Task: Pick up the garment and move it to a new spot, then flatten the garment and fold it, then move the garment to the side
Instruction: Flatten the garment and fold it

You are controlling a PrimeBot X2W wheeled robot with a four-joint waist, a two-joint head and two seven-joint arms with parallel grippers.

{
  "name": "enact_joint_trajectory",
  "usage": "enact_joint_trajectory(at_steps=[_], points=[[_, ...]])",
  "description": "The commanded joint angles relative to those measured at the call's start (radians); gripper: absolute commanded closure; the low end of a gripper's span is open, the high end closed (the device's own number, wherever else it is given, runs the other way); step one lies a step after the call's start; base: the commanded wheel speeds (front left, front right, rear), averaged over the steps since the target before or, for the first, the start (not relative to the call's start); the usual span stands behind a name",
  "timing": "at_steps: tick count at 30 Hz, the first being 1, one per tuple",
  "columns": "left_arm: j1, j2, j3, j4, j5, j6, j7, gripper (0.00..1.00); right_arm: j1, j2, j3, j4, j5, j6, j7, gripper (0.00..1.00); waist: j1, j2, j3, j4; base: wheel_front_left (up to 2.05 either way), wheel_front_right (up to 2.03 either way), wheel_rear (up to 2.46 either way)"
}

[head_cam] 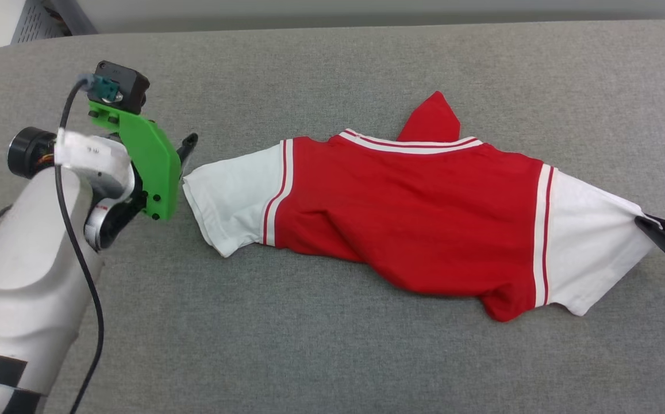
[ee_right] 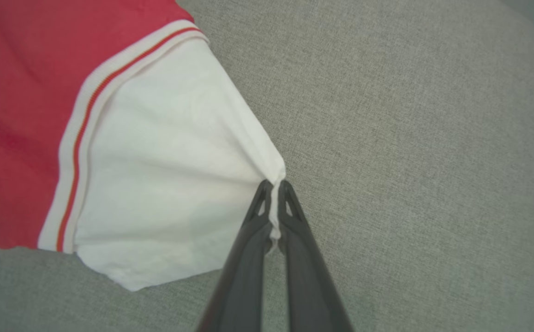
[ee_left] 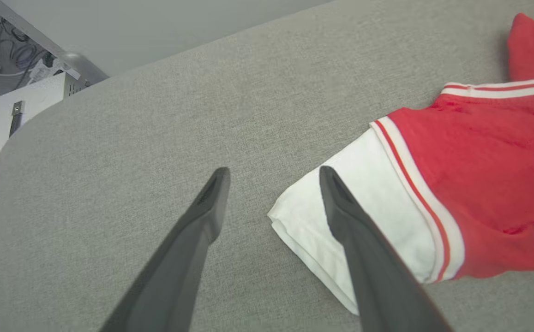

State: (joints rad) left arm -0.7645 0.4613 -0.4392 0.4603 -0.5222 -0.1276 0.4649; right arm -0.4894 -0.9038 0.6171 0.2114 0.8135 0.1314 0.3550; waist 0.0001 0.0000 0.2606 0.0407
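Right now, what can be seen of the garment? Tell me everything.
The garment is a soft-looking red jersey-style T-shirt with white short sleeves and red-and-white striped trim at collar and shoulders. It lies rumpled, stretched sideways on the grey padded surface, with a red flap poking out behind the collar. The right gripper is shut on one sleeve's edge, the cloth taut there. The open left gripper hangs at the other sleeve.

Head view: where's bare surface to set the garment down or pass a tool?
Free: the wide grey surface strip in front of the garment, and the band behind it up to the far edge. Crowded: both sleeve ends, left tool open beside one, right tool shut on the other.
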Motion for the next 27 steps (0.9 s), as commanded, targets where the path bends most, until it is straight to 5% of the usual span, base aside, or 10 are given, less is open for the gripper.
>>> enact_joint_trajectory(at_steps=[1,9,24,25,26,27], points=[[-0.038,0.028,-0.027,-0.008,-0.051,-0.003,0.067,0.00,0.011,0.008,-0.008,-0.007,-0.010,-0.001,-0.007,1.00,-0.0001,0.0000,0.016,-0.010,0.00,0.00,0.00],[-0.135,0.097,-0.163,0.017,-0.210,-0.003,0.321,0.00,-0.023,0.028,-0.017,-0.036,-0.027,-0.001,-0.009,1.00,-0.0001,0.0000,0.085,-0.052,0.00,0.00,0.00],[-0.173,0.114,-0.328,0.131,-0.268,-0.003,0.397,0.00,-0.085,0.032,0.014,-0.049,-0.035,-0.001,-0.029,1.00,-0.0001,0.0000,0.169,-0.103,0.00,0.00,0.00],[-0.171,0.117,-0.349,0.130,-0.272,-0.003,0.405,0.09,-0.088,0.032,0.017,-0.048,-0.036,-0.001,-0.031,1.00,-0.0001,0.0000,0.171,-0.105,0.00,0.00,0.00],[-0.171,0.122,-0.366,0.127,-0.274,-0.003,0.409,1.00,-0.091,0.032,0.019,-0.048,-0.035,-0.001,-0.032,1.00,-0.0001,0.0000,0.172,-0.106,0.00,0.00,0.00],[-0.172,0.127,-0.385,0.122,-0.279,-0.003,0.411,1.00,-0.094,0.032,0.022,-0.047,-0.035,-0.001,-0.034,1.00,-0.0001,0.0000,0.173,-0.106,0.00,0.00,0.00]])
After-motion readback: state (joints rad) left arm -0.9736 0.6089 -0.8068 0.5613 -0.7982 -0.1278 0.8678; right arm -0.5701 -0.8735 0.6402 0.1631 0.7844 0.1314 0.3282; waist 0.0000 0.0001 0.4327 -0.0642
